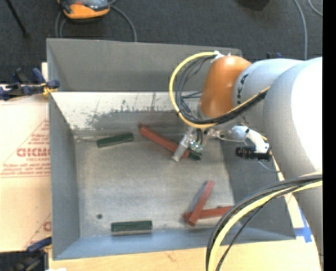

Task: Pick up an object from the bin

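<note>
My gripper (182,149) is low in the bin's back right part, under the orange wrist cover. Its tip sits at the right end of a red bar (157,140) that lies slanted on the bin floor near the back wall. A small dark green piece (196,154) shows just to the right of the tip. Whether the tip touches the red bar I cannot tell.
A dark green bar (114,140) lies at the back left. Another green bar (131,226) lies by the front wall. Two reddish bars (202,201) form a V at the front right. The arm covers the bin's right side.
</note>
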Controlling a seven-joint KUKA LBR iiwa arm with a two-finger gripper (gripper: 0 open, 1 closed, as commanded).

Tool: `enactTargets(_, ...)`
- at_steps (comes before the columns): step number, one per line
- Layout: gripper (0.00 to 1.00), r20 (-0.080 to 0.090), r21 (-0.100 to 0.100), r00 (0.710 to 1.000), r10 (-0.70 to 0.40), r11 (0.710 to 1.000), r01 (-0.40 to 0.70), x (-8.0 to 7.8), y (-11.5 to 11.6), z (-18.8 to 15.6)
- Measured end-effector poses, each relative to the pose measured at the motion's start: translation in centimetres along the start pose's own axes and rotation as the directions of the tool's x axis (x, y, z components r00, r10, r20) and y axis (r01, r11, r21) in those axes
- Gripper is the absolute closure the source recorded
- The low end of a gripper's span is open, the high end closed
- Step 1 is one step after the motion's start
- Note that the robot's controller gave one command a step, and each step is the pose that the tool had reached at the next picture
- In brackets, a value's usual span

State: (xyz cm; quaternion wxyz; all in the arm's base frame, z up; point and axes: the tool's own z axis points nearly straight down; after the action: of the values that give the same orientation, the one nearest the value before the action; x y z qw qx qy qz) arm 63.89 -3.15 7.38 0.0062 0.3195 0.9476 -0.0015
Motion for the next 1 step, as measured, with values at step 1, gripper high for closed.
enactTargets(1, 1.00, -0.017, -0.002, 0.999, -0.041, 0.999, 0.041, 0.22, 0.36, -2.86)
